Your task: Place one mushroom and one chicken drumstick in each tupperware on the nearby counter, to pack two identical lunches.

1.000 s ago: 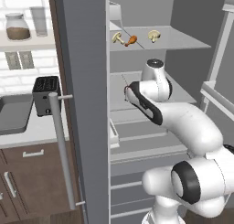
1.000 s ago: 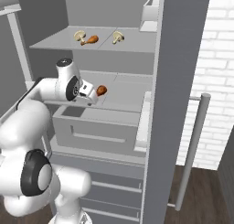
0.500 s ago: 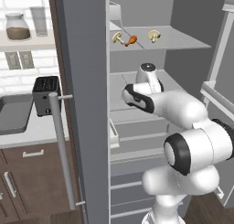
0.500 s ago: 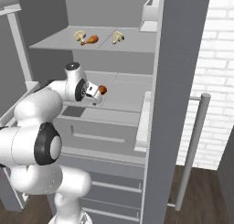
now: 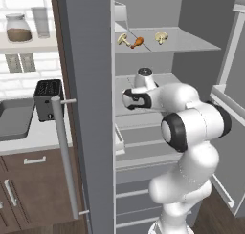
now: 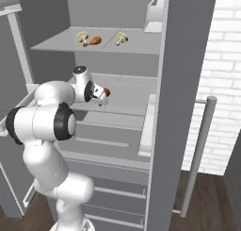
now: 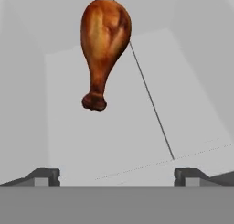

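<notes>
Two chicken drumsticks [image 6: 95, 40], two mushrooms [image 6: 122, 37]; the nearer drumstick [image 7: 103, 47] on the middle shelf [image 6: 127, 95] probably points its bone toward the gripper [image 7: 117, 176]; jaws wide apart, empty.

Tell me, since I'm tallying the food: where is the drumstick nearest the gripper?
The drumstick lies on the fridge's middle shelf, just ahead of the open gripper.

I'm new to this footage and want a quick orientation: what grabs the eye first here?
The open gripper points at a chicken drumstick lying ahead of it on the fridge's middle shelf. On the upper shelf lie two mushrooms with another drumstick between them.
</notes>
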